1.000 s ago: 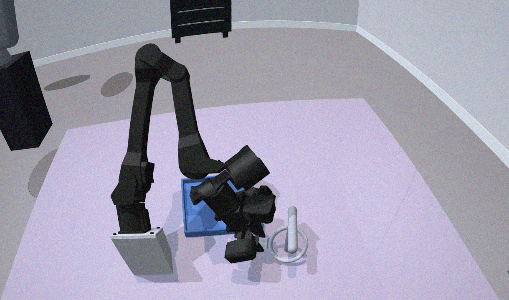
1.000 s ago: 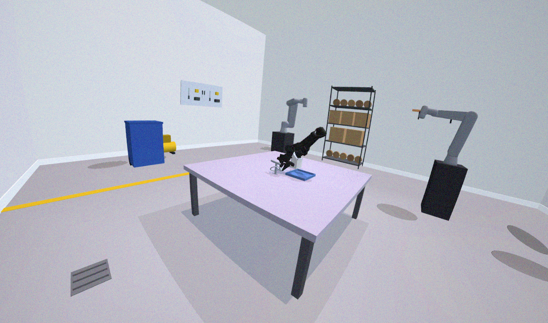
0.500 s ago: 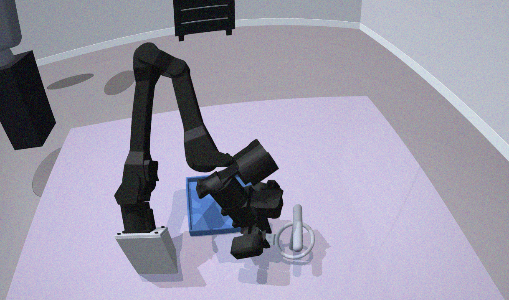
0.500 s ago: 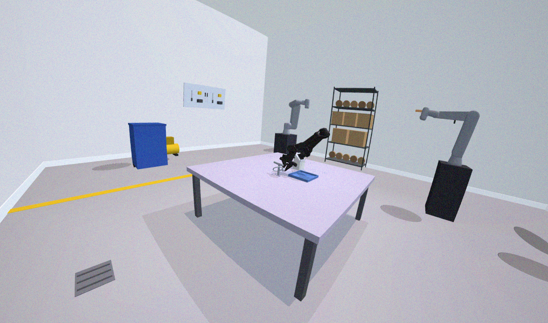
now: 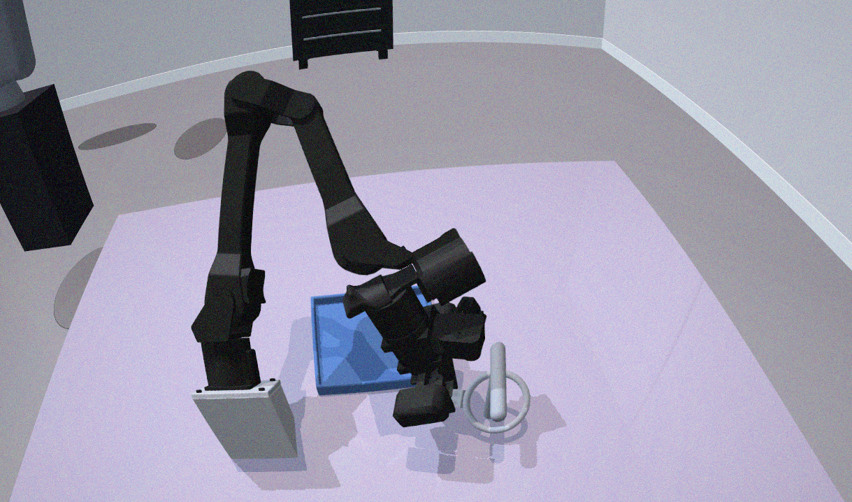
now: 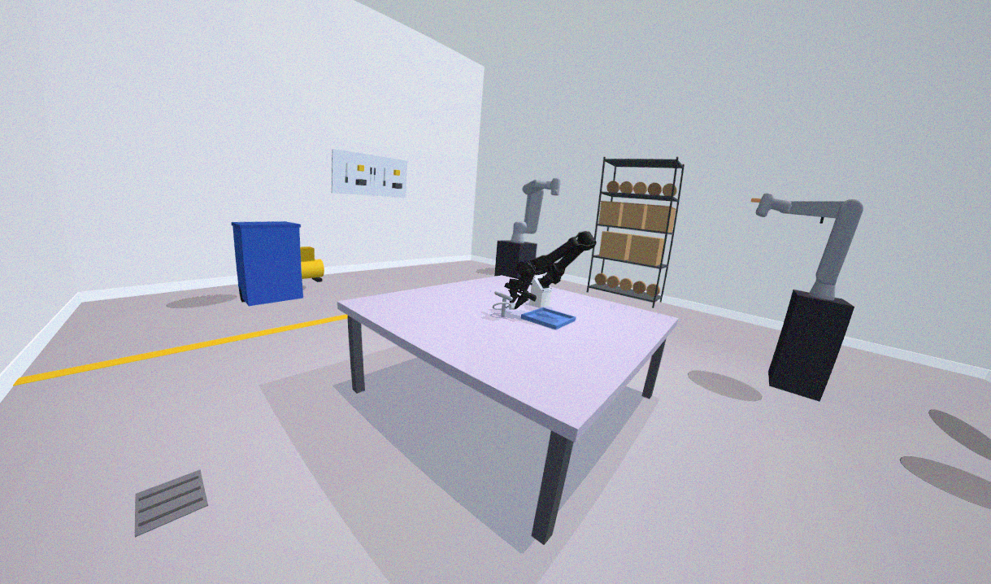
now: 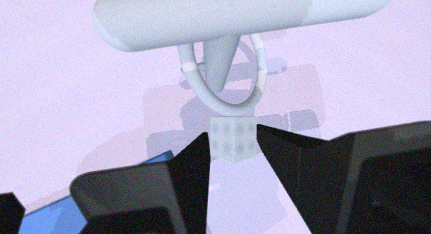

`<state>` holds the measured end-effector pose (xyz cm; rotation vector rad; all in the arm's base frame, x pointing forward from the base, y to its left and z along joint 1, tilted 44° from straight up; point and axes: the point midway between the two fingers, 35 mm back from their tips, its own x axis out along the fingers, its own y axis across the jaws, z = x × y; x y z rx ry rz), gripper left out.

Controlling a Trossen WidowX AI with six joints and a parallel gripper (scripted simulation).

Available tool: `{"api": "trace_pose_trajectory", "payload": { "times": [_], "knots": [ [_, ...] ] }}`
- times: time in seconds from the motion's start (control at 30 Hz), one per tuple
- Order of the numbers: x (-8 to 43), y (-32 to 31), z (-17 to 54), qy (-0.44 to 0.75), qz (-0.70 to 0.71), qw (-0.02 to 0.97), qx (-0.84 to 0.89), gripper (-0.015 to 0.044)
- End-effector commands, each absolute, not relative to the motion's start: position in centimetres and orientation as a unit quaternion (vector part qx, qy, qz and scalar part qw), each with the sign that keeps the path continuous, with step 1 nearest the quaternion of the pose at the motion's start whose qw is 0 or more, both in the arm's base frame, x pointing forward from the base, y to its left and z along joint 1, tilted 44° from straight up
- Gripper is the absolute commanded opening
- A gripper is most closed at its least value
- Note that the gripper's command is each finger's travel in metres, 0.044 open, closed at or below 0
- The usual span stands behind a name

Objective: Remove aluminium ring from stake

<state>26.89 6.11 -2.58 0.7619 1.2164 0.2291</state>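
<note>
Ring [image 5: 528, 401] [image 6: 495, 307] [image 7: 234, 109]: pale grey metal, smooth, round in section, one piece. Tab [image 5: 458, 398] [image 7: 234, 138]: one, pale, block-like, its face ridged down the middle and marked with rows of faint dimples. Steel stake [image 5: 497, 380] [image 6: 503, 310] [image 7: 218, 62]: smooth grey post, one, topped by one round-ended cross-bar [image 5: 497, 368] [image 6: 502, 294] [image 7: 220, 18]. Blue tray [image 5: 315, 343] [image 6: 549, 319] [image 7: 51, 218]: one, shallow, low-walled, four-sided. Table [image 5: 603, 280] [image 6: 484, 341] [image 7: 51, 76]: one, flat lilac top; three dark square legs are visible from the room.

Working arm [image 5: 237, 187] [image 6: 567, 249]: one, matt black. Two further grey arms stand in the background on two black pedestals. The shelf unit [image 6: 678, 217] has five levels, with five round-ended items on each of two levels, three boxes on another and two on another.

Gripper [image 5: 454, 396] [image 6: 517, 305] [image 7: 231, 133]: two black fingers, partly open, clamped on the tab, one on either side. The ring extends beyond the fingertips, on the stake side. It encircles the post below the cross-bar, raised off the table top. The ring is outside the tray, which lies near the stake, partly beneath the arm.
</note>
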Motion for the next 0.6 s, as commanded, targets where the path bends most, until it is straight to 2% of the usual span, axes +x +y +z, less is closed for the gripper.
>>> {"api": "trace_pose_trajectory", "payload": {
  "times": [0.0,0.57],
  "knots": [
    [27.4,6.0,-2.2,0.562,0.107,0.746,0.341,0.0000],
    [27.7,5.9,-1.2,0.604,0.112,0.722,0.319,0.0000]
  ]
}}
